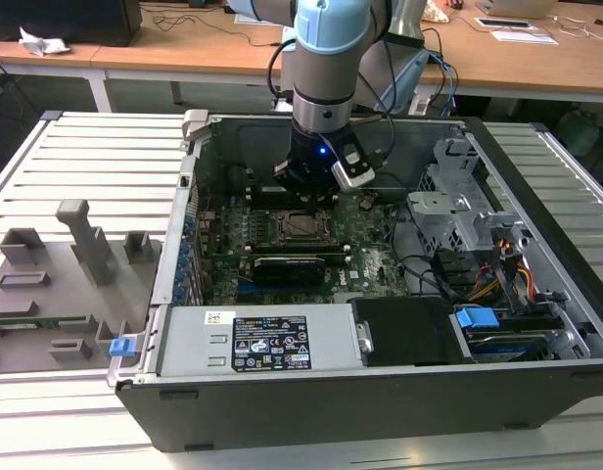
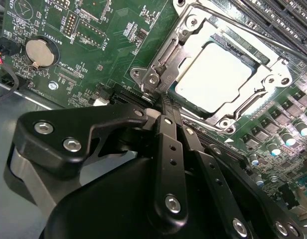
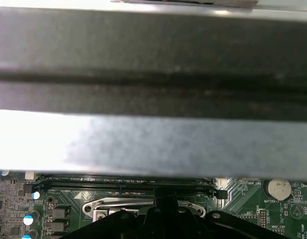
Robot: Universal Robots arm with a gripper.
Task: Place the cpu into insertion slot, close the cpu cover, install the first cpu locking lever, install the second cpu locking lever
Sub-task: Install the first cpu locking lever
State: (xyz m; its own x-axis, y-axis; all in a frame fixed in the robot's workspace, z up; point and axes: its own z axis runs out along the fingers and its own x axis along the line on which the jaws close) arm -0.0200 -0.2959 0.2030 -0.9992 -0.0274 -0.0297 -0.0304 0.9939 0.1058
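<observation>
Inside the open computer case [image 1: 399, 323], standing on a slatted counter [image 1: 96, 157], the arm's pincer [image 2: 166, 112] hangs low over the green motherboard [image 2: 93, 50]. Its black fingers [image 2: 168, 144] lie pressed together with no gap between them, tips at the corner of the socket, touching or just beside a thin metal locking lever [image 2: 148, 89] (contact cannot be judged). The cpu [image 2: 216, 74], pale silver face up, sits in the insertion slot [image 1: 303, 225]. The cpu cover [image 2: 273, 74] lies flat around the chip, which shows through its square window. A round coin battery [image 2: 38, 52] sits well apart from the socket, and long black connector strips [image 3: 118, 185] run just beside it in the first wrist view, under a grey case wall [image 3: 153, 144]. A grey fixture tray [image 1: 57, 284] lies on the counter at the exterior view's left.
</observation>
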